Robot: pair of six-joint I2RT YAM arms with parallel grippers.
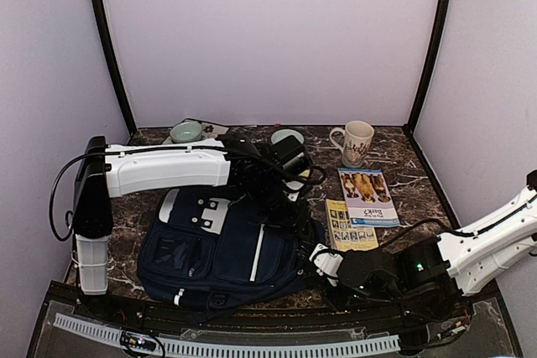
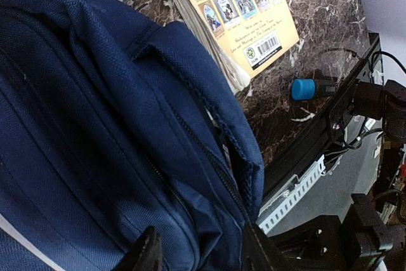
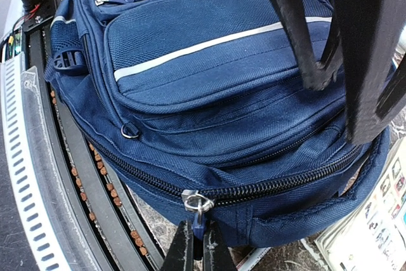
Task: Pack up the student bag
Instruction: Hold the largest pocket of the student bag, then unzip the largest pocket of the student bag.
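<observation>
Pinching the zipper pull [image 3: 198, 209] of the student bag [image 3: 222, 93], right fingers [image 3: 180, 249] are closed; left fingers [image 3: 290, 23] gape above.

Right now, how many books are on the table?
2: a yellow book beside the student bag, and a blue-and-white book behind it, near the mug. Others may hide under the bag.

student bag [image 1: 222, 245]: flat on the counter [image 1: 419, 190], left of centre, near the front edge.
front booklet [image 1: 348, 225]: on the counter, just beside the bag's right edge.
rear booklet [image 1: 367, 195]: behind the front booklet, touching it.
mug [image 1: 357, 142]: behind the rear booklet, by the back wall.
bowl [image 1: 186, 132]: back left, behind the bag.
left claw [image 2: 200, 255]: above the bag's right side.
right claw [image 3: 198, 239]: at the bag's near right corner, on the zipper pull [image 3: 198, 204].
</observation>
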